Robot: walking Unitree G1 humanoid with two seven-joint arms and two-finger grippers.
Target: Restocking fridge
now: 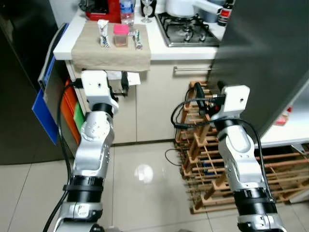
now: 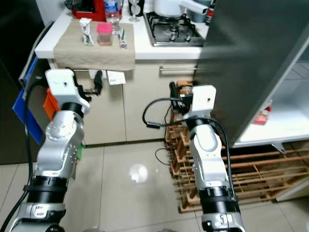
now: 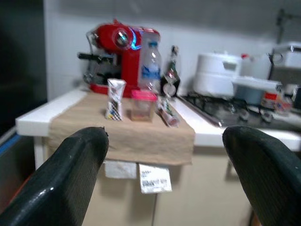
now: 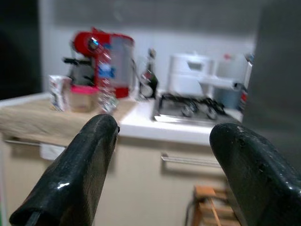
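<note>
On the counter's beige cloth point(image 1: 111, 50) stand a small white carton point(image 1: 103, 33) and a pink-lidded jar point(image 1: 120, 35), with a small silver can point(image 1: 138, 39) lying beside them. A clear water bottle point(image 1: 126, 10) stands behind. My left gripper point(image 1: 120, 85) is raised in front of the counter, a little above its top, facing these items, open and empty. In its wrist view the carton point(image 3: 114, 99) and jar point(image 3: 143, 104) sit ahead between the fingers point(image 3: 70, 179). My right gripper point(image 1: 208, 94) is open and empty, held by the open grey fridge door point(image 1: 260, 58).
A red coffee machine point(image 1: 104, 8) and a gas hob point(image 1: 186, 29) sit on the counter. A wooden wine rack point(image 1: 227, 164) stands on the tiled floor at right. A white fridge shelf point(image 1: 289, 130) shows behind the door. Blue and orange boards point(image 1: 46, 111) lean at left.
</note>
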